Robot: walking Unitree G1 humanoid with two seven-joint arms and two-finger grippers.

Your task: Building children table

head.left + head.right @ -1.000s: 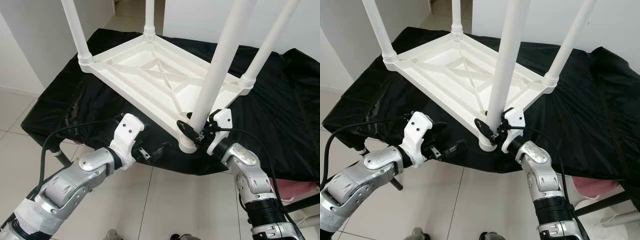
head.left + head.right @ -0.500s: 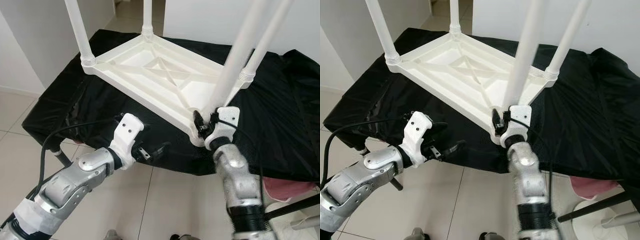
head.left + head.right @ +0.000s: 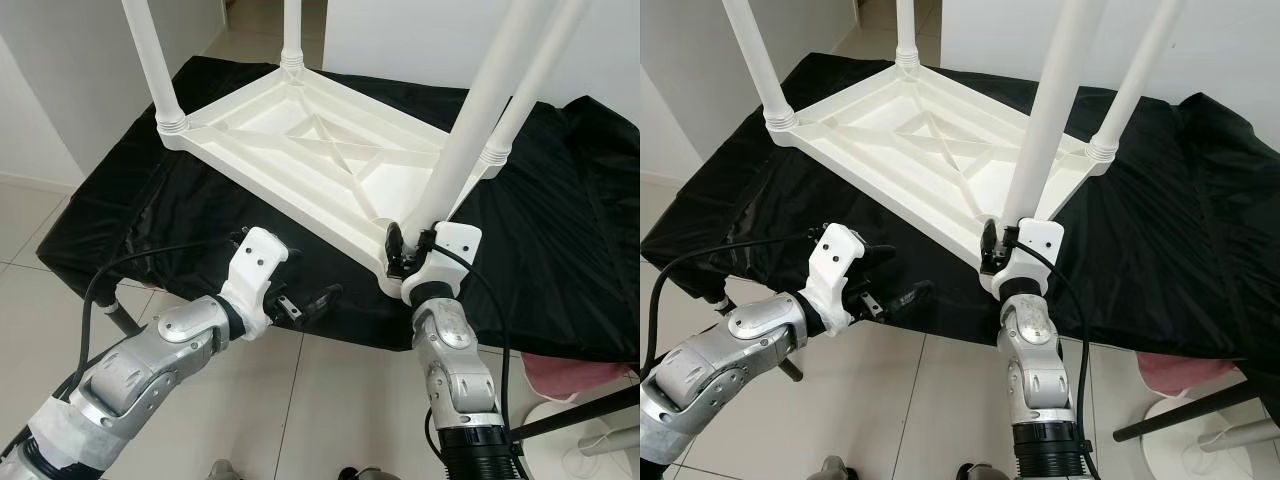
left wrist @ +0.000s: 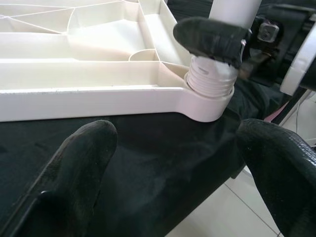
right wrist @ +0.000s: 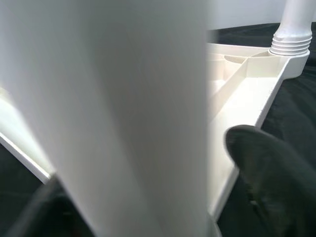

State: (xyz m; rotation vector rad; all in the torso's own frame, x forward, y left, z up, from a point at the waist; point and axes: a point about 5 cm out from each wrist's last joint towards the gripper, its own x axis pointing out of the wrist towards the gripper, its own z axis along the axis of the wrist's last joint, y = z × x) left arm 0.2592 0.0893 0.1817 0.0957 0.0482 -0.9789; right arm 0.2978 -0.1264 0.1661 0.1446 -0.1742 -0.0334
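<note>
Black cloth covers my worktop over pale floor tiles. My right fingers stand open around the upturned table's nearest leg; my left fingers, spread wide, hang just before its rim.

All four table legs run past the top edge.

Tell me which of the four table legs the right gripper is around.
The near-right corner leg, the one closest to the robot. The right gripper is open round its base where it enters the upturned tabletop; no gripper is round the other three.
</note>
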